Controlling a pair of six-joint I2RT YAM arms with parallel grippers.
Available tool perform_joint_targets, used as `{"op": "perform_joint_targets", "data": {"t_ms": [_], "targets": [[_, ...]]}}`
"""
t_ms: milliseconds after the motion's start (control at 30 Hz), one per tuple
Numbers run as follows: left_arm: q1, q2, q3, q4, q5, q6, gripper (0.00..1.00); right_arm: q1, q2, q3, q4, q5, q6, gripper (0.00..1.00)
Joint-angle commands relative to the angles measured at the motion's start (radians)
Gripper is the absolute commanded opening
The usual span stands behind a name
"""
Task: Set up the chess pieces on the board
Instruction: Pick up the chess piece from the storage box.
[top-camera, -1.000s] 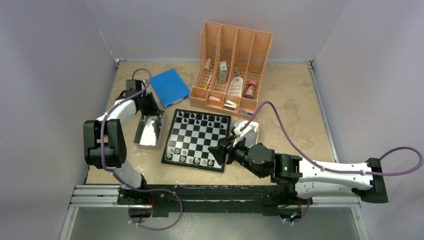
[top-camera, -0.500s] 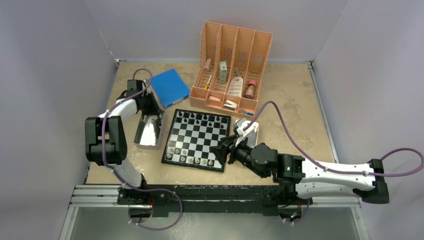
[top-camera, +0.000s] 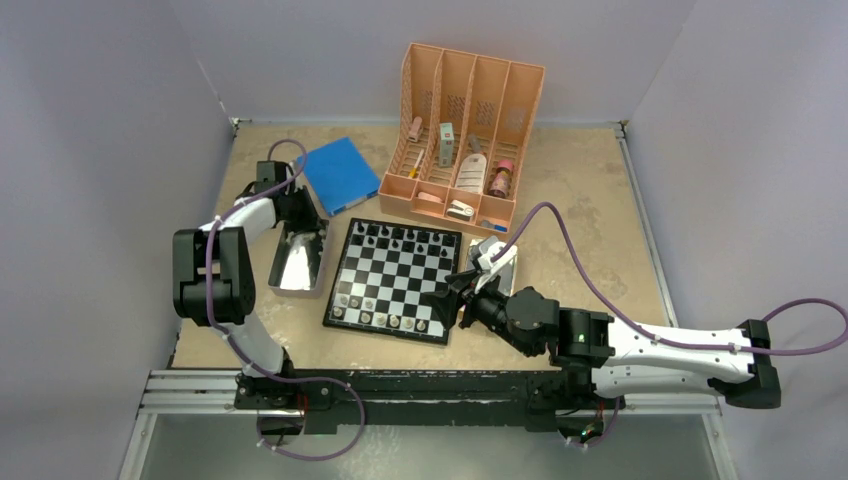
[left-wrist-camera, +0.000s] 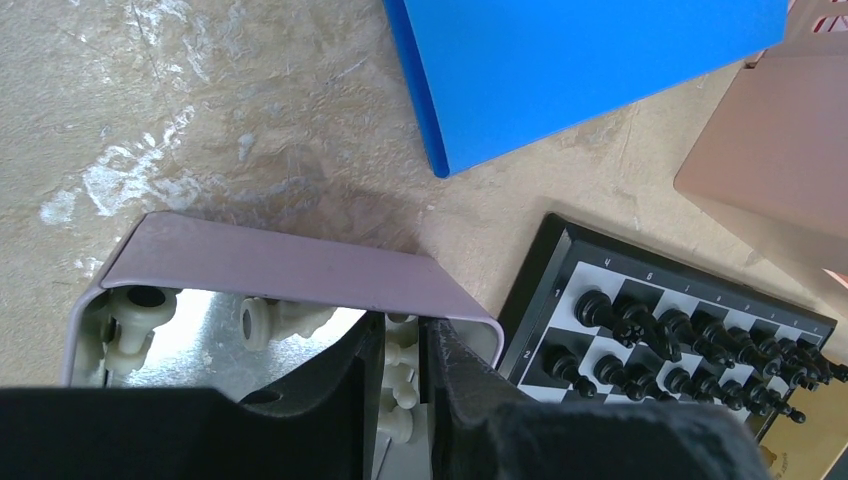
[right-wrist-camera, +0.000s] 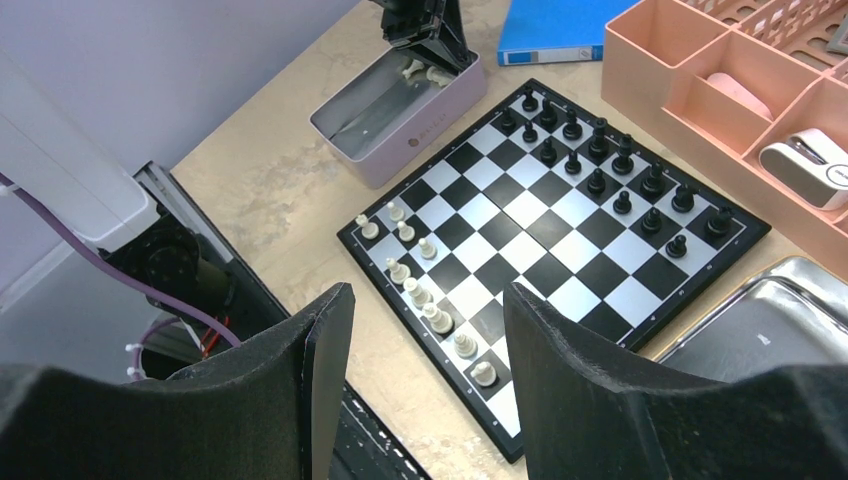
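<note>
L gripper, jaws narrow astride a pale piece in the tray left of the board, grip unclear; R gripper spread, empty, farther off.

Left gripper with narrow gap, right gripper wide apart

You're looking at a robotics lab test cell: plain pale grey partition walls box in a beige mottled tabletop, with an aluminium mounting rail along its near edge.
</note>
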Motion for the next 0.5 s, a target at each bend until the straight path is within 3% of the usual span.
{"op": "perform_joint_targets", "data": {"t_ms": [0, 467], "targets": [[0.002, 0.01, 0.037, 0.029, 0.008, 0.017, 0.19, 0.005, -0.025, -0.006, 0.033, 0.026, 0.016, 0.59], [0.002, -0.025, 0.068, -0.053, -0.079, 0.05, 0.12, 0.005, -0.038, -0.004, 0.023, 0.04, 0.016, 0.59]]}}
